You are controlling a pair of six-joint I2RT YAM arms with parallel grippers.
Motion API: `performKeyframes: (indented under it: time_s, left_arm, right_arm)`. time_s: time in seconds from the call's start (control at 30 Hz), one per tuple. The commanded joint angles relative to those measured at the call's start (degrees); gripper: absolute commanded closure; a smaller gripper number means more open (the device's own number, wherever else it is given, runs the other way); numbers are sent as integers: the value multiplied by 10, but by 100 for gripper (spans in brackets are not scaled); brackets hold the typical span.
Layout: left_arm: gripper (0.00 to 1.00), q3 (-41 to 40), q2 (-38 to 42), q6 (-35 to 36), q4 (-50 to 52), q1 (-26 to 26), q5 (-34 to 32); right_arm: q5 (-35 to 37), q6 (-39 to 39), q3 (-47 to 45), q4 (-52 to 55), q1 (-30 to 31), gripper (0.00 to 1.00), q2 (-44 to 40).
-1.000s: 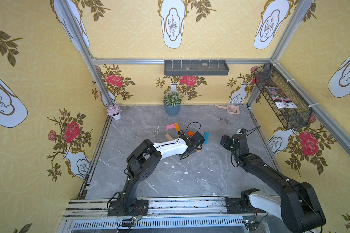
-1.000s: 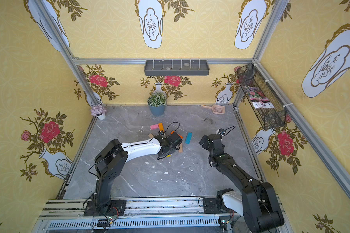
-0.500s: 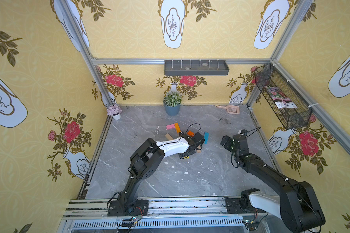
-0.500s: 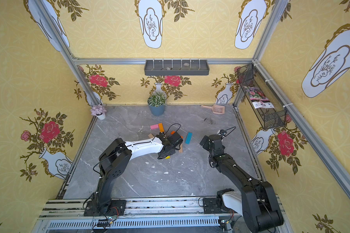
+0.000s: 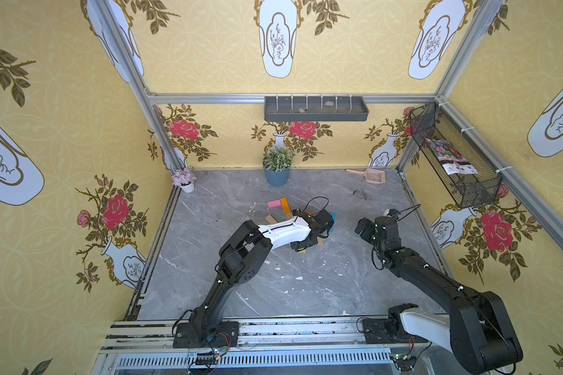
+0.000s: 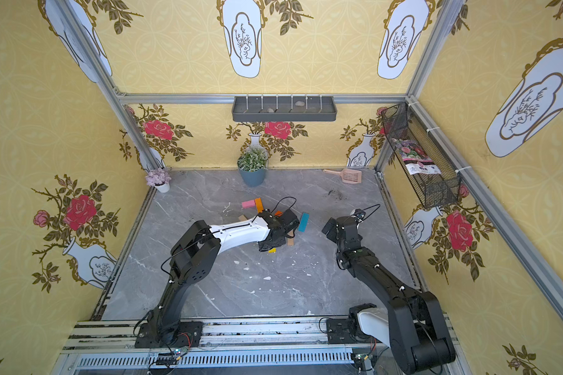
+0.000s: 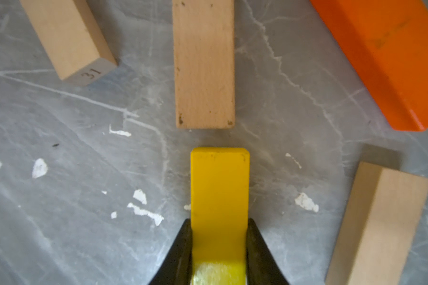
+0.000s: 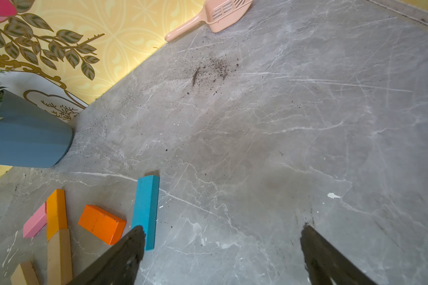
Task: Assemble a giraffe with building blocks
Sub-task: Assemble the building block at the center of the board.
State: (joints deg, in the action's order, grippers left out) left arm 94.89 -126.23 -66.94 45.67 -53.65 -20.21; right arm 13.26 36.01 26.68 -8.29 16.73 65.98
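While right fingers (image 8: 124, 259) stand wide, the yellow block (image 7: 219, 187) sits clamped between left fingers (image 7: 181, 251).

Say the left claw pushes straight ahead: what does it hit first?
Likely the tan block dead ahead: the yellow block in the left gripper would reach its end first.

Two orange blocks (image 8: 101, 224) (image 8: 57, 209), three tan (image 7: 204, 64) (image 7: 68, 37) (image 7: 378, 222), one pink (image 8: 34, 220), one blue (image 8: 145, 209), one yellow block (image 7: 219, 187), two potted plants (image 5: 276, 177) (image 5: 184, 180), one scoop (image 5: 371, 175)
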Motion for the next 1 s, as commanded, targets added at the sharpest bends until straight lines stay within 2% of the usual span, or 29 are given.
performKeyframes:
  time_s: [0.0,0.8,0.9,0.97]
  left_arm:
    - [82,4,-7,-4,31,0,-17]
    - [80,16,-25,-3,28,8,-7]
    - [79,15,-25,-2,26,8,-8]
    - [70,11,-22,-2,20,8,-9]
  right_arm:
    - [-4,6,-6,-25,-2,2,-3]
    - [-10,4,-4,-30,-6,2,12]
    - [-12,4,-1,-30,-6,3,18]
    - [-15,3,-1,-30,-6,2,19]
